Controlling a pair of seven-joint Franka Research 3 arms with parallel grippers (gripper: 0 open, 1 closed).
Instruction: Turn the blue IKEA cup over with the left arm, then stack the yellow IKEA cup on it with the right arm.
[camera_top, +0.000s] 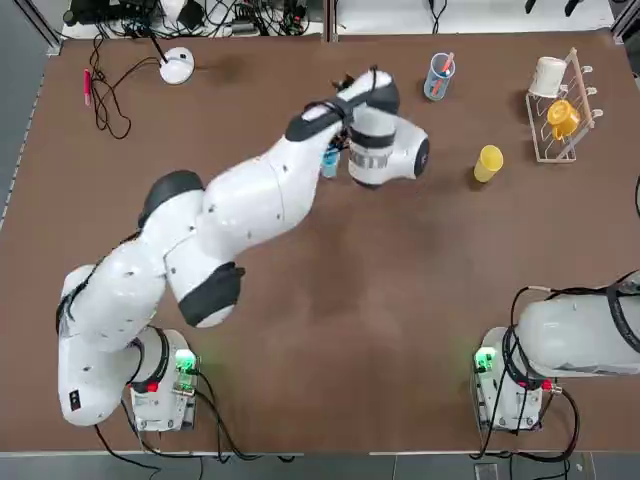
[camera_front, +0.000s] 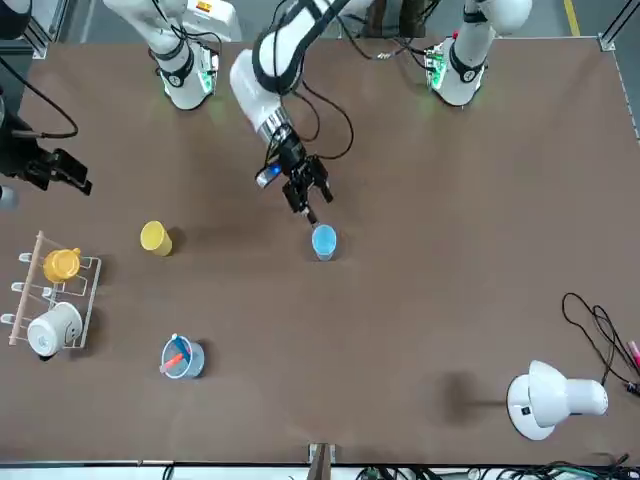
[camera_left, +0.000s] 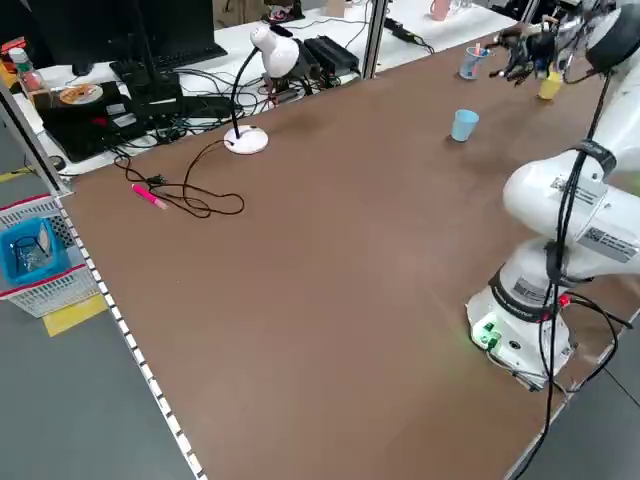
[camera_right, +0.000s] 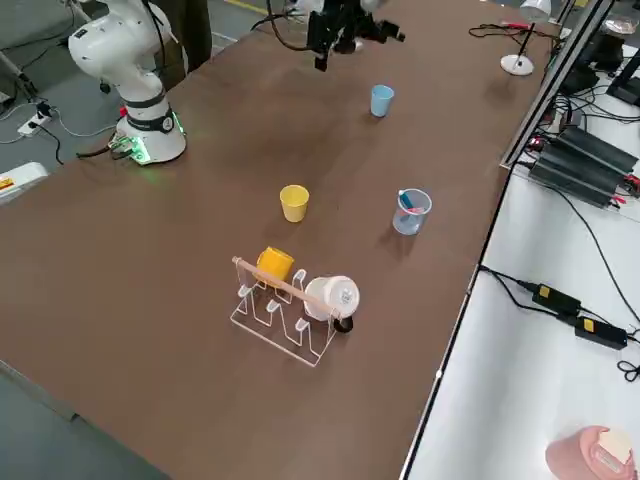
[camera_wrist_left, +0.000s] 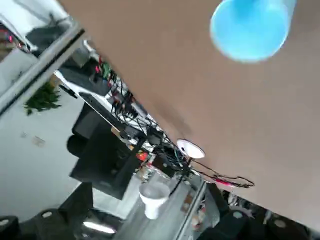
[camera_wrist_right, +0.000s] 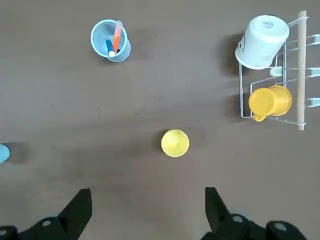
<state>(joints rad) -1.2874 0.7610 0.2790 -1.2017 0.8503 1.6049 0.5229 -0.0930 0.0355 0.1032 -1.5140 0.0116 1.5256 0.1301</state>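
Note:
The blue IKEA cup (camera_front: 323, 241) stands free on the brown table, near the middle; its open mouth faces up. My left gripper (camera_front: 305, 196) hangs open and empty just beside it on the robot's side, not touching it. From overhead the left wrist covers most of the blue cup (camera_top: 329, 160). The yellow IKEA cup (camera_top: 488, 162) stands alone to the right (camera_wrist_right: 175, 143). The right arm (camera_top: 590, 335) is parked at its base, and its gripper (camera_wrist_right: 145, 212) is open high above the yellow cup.
At the far right, a wire rack (camera_top: 556, 135) holds a white mug and an orange-yellow mug. A clear blue glass with sticks (camera_top: 439, 75) stands behind the cups. A white desk lamp (camera_top: 176, 65), a black cable and a pink pen (camera_top: 87, 85) lie far left.

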